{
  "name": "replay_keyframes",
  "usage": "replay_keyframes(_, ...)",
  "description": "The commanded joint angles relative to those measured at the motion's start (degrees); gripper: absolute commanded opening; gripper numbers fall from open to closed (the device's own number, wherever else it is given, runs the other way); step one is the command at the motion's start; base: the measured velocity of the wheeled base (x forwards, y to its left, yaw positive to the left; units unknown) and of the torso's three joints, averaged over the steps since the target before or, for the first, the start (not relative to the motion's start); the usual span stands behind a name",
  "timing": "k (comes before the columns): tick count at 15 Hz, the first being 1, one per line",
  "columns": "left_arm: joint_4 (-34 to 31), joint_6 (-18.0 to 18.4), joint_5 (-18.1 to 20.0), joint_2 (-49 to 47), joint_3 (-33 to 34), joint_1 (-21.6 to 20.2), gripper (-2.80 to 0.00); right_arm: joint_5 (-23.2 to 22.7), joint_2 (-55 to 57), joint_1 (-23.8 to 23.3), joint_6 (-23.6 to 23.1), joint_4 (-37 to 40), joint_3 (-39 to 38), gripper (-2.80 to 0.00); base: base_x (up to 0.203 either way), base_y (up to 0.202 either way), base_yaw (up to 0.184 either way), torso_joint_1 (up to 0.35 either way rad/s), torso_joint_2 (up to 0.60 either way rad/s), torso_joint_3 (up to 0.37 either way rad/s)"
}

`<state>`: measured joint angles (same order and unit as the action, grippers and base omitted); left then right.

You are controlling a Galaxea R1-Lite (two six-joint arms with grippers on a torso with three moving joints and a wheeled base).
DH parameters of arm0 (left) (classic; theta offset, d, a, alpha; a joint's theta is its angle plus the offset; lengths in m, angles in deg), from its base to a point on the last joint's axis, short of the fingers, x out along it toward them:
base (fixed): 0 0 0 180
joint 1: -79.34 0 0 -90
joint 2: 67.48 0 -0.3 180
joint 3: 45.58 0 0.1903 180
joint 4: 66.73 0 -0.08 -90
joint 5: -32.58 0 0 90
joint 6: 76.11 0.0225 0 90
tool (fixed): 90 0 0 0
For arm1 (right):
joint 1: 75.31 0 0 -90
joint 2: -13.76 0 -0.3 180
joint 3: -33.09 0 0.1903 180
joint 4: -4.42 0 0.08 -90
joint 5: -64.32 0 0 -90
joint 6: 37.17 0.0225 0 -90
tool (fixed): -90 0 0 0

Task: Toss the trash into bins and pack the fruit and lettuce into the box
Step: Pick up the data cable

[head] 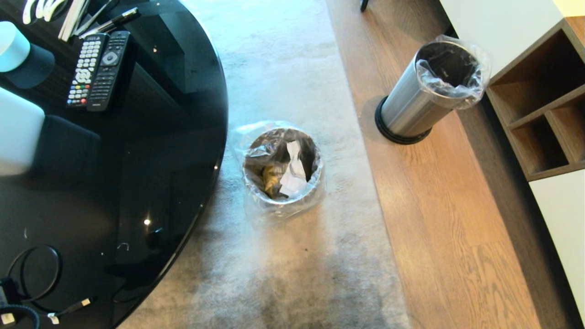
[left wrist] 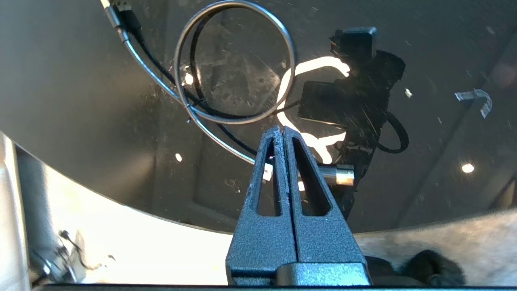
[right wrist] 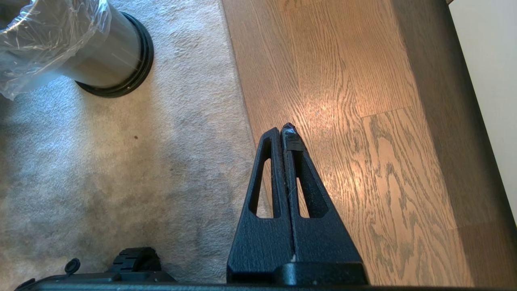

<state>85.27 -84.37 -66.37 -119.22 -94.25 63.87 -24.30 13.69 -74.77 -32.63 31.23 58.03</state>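
On the grey carpet stands a steel bin [head: 283, 201] lined with a clear bag. In it lie the white tissue [head: 292, 176] and the gold wrapper [head: 272, 176]. A second steel bin [head: 411, 107] stands farther off on the wood floor, with nothing visible in its liner. The white box [head: 18, 132] is cut off at the table's left side. Fruit and lettuce are out of view. My left gripper [left wrist: 282, 128] hangs shut and empty over the black table [left wrist: 80, 101]. Shut and empty too, my right gripper [right wrist: 284, 128] is above the carpet's edge, short of the carpet bin [right wrist: 101, 52].
The round black glass table [head: 151, 151] carries two remotes [head: 98, 68] and a looped cable [head: 34, 272] near its front edge; the cable loop [left wrist: 236, 64] lies just beyond my left fingertips. A wooden shelf unit [head: 544, 105] stands at the right.
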Motion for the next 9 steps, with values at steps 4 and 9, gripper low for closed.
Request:
replay_keyframes(4,0.7,-2.5,4.5,-5.7,-1.2,-7.7,-2.8,0.0,0.1,0.0,0.0,0.0,0.0,-2.8,0.0,0.0,0.0,0.0,0.0,0.0)
replay_keyframes(9,2.5,-2.5,10.5,-7.8,-1.4,-15.7,0.0,0.0,0.1,0.0,0.0,0.0,0.0,-2.8,0.0,0.0,0.0,0.0,0.0,0.0)
